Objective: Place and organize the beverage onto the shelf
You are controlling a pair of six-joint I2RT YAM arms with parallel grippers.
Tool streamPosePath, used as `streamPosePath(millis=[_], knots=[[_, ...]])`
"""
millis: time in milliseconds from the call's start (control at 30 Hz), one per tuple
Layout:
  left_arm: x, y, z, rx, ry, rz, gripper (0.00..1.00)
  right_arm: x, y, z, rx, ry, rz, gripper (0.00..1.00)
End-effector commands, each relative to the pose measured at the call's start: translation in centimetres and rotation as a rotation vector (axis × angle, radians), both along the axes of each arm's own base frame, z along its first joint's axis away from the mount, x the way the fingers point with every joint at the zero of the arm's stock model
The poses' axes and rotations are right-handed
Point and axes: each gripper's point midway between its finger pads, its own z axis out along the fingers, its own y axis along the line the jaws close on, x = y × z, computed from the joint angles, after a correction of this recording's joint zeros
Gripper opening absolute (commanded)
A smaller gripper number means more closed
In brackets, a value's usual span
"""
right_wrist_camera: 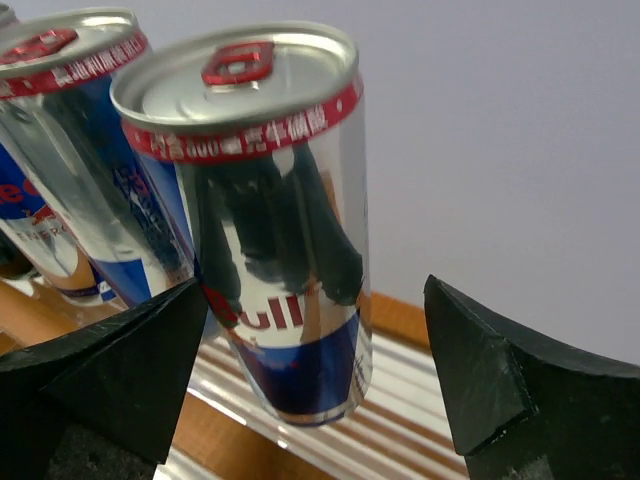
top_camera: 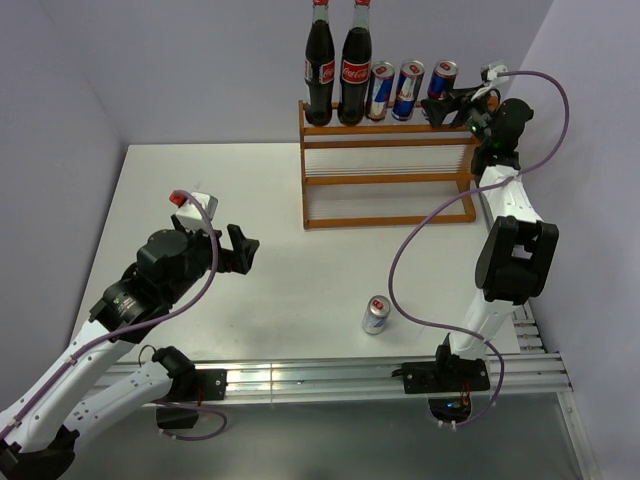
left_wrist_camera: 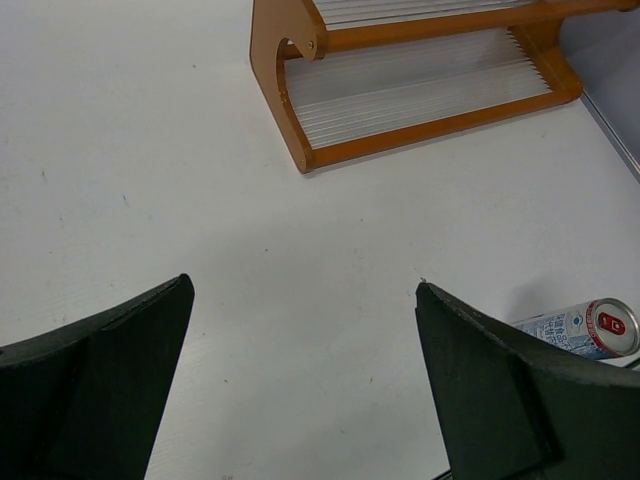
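Left gripper: released, jaws wide with nothing between them. I have it hovering over the bare table.
Shelf: ahead of the left jaws and a little to their right, well apart. The right jaws sit at the right end of its top tier.
Cola bottles: two, upright and side by side at the left end of the top tier. They are out past the right jaws' left finger, with two cans in between.
Loose can: the one drink not shelved. It is on the table, outside the left jaws' right finger and well apart from it. It looks upright from above, but I cannot be sure.
Inner cans: two, upright on the top tier, just outside the right jaws' left finger.
End can: upright on the rails, between the right jaws.
Right gripper: released, not grasping. Its left finger is close beside the end can, and I cannot tell if they touch. Its right finger is clearly apart from the can.
Risk, withdrawal: if I back the right jaws out crooked, the near finger could drag the end can. On thin rails a slim can would topple into its neighbours.
Risk, pickup: the loose can is smooth and narrow, so an off-centre pinch could squirt it away.
Risk, placement: the room left beside the end post looks tight, so a nudge there may shove the row.
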Motion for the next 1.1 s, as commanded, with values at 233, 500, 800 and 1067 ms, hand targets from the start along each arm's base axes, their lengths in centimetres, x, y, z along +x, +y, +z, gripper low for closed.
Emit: streamPosePath(millis=[233,500,800,1067], knots=[[0.3,-0.3,0.7,-0.011,-0.027,-0.016,0.99,-2.1,-0.4,0.9,-0.008,0.001,-0.013,0.97],[0.6,-0.2,0.6,-0.001,-0.017,-0.006,0.99,-4.0,-1.9,2.6,0.023,-0.009,-0.126,0.98],[2.7,-1.1,1.1,-0.022,0.092,0.077,1.0,-8.4,-4.6,4.1,0.064,0.084,-0.452,1.0],[3.2,-7.0,1.9,-0.094,0.175,0.035,1.0,-16.2,-2.8,1.8,0.138,0.308,-0.688,1.0]])
